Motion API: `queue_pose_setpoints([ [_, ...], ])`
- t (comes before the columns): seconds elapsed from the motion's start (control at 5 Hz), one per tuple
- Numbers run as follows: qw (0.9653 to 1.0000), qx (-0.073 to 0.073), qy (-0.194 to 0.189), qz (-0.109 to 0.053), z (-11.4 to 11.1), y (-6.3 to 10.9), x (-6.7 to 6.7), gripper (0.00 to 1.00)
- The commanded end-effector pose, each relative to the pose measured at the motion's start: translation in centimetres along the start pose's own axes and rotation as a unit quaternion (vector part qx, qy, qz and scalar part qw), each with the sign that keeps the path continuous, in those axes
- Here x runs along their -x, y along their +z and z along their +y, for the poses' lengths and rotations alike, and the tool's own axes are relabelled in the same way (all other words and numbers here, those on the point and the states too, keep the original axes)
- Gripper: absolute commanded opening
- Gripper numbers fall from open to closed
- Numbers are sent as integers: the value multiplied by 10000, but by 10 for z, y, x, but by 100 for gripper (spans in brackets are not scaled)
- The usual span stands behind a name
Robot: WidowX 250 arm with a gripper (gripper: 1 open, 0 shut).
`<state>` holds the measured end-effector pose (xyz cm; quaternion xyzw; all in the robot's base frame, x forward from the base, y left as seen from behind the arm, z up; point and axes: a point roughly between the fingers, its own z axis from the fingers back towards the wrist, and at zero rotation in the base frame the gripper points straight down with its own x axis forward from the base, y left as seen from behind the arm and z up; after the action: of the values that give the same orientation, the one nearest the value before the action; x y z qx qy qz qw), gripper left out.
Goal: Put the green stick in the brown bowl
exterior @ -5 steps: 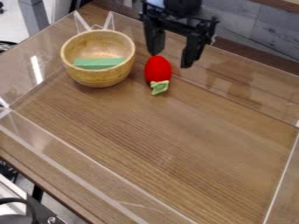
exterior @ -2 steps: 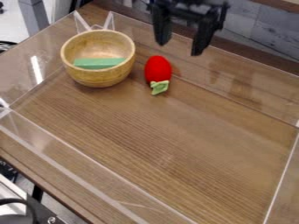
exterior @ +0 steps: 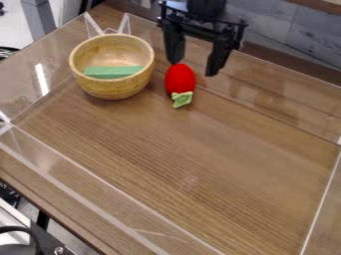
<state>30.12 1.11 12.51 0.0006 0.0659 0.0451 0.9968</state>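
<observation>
Wooden tabletop [exterior: 186, 174] beneath green stick [exterior: 112, 73] in bowl [exterior: 112, 92]

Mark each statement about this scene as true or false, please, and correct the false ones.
1. The green stick is in the bowl. True.
2. The strawberry is in the bowl too. False: it lies on the table, beside the bowl.
3. The gripper is holding the green stick. False: it is open, and the stick lies in the bowl.
4. The strawberry's green leaf points toward the far edge of the table, where the robot arm is. False: it points the other way.
5. The bowl stands upright, with its opening up. True.
</observation>
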Motion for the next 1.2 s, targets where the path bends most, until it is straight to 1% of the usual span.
queue_pose_setpoints([
  [0.0, 9991, 114, 89, -410, 2, 32, 8, 100],
  [0.2, 9988, 122, -290, -368, -18, 33, 16, 100],
  [0.4, 9983, 57, -502, -304, -31, 30, 19, 100],
  [0.6, 9943, -68, -1024, -295, -17, 25, 20, 100],
  [0.8, 9891, -130, -1411, -392, -4, 27, 19, 100],
  [1.0, 9873, 13, -1512, -478, -10, 21, 18, 100],
])
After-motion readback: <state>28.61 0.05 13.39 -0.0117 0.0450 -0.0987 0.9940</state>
